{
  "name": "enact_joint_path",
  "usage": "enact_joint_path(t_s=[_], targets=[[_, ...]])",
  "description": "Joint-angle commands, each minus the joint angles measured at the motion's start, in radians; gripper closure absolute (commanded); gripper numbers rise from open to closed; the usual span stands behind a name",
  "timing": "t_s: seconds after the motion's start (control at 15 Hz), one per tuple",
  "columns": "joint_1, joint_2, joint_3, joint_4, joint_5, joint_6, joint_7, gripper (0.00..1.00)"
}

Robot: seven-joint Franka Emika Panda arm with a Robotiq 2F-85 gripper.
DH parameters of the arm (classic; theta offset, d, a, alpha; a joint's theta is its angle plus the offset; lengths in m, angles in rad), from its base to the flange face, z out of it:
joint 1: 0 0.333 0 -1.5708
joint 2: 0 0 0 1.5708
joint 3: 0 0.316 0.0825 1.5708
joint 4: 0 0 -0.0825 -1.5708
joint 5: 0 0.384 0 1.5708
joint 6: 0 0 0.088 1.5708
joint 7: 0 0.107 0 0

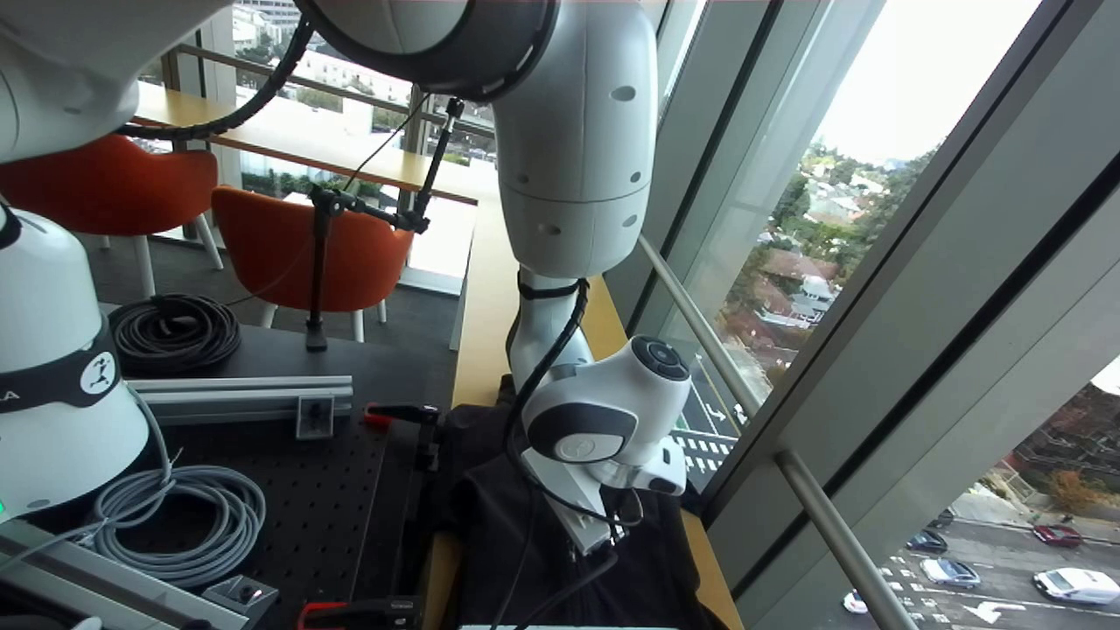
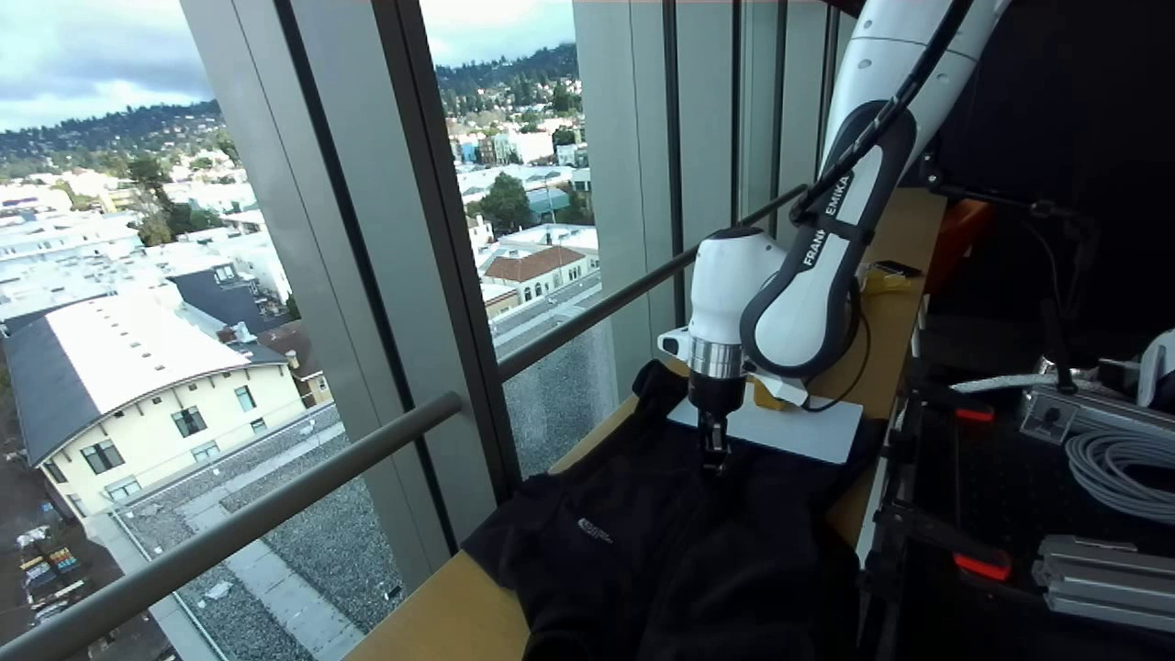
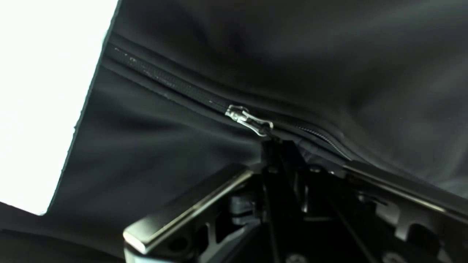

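Zip pinch: black two-finger metal gripper (image 3: 280, 145) on small silver looped zipper pull (image 3: 257, 118)

Jaws pressed together, apparently pinching the dark tail end of the pull; black on black there, so can't tell if it's cord or tab. Pull hangs off a silver metal slider (image 3: 236, 112), partway along a long black coil zip (image 3: 173, 84) on a soft black cloth jacket (image 2: 679, 560). Handling, my read: pull is light, stiff, slim, easy to slip off; best hold is the tail, kept in line with the zip. Jacket looks limp, likely to bunch or drag unless cloth near the slider is held down. Flat white sheet (image 2: 817, 433) lies on the jacket just beside the gripper; zip runs to its edge. Jacket is spread over a tan wooden ledge (image 2: 448, 613).
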Motion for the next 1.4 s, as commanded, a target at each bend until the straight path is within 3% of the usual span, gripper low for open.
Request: enact_joint_path(t_s=[0.0, 1.33], targets=[[0.03, 0.013, 0.013, 0.042, -0.008, -0.021, -0.006, 0.98], [0.203, 0.171, 0.037, 0.306, -0.025, -0.177, -0.021, 0.98]])
